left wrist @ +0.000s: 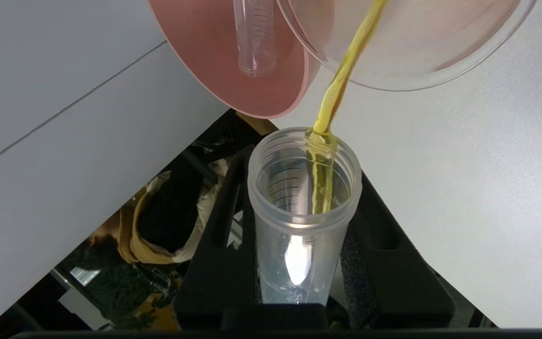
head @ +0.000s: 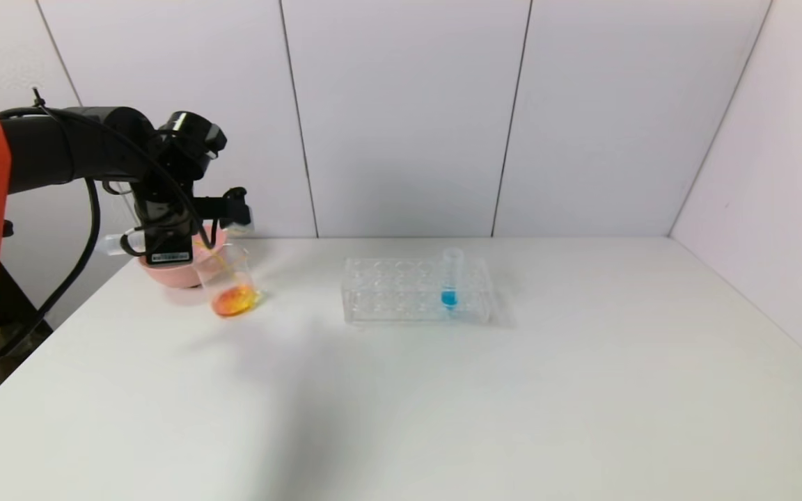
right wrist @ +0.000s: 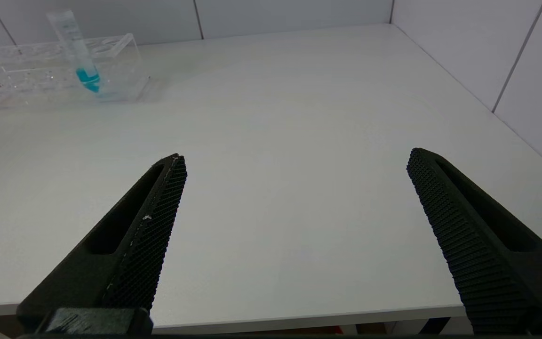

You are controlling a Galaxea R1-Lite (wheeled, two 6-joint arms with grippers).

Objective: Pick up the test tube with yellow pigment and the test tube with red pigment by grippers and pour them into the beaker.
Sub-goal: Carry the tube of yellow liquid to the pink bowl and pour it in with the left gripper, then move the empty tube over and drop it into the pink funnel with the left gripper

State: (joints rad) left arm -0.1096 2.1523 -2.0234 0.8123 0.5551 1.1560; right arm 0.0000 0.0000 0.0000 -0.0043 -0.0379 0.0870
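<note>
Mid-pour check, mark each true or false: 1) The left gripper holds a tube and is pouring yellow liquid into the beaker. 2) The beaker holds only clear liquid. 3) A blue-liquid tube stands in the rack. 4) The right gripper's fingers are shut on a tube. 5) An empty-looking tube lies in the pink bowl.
1) True. The left gripper clamps the test tube with yellow pigment, and a yellow stream runs from its mouth into the beaker.
2) False. The beaker holds orange-yellow liquid.
3) True. The blue-liquid tube stands upright in the rack.
4) False. The right gripper has its fingers wide apart and empty above the table.
5) True. A clear tube lies in the pink bowl.
</note>
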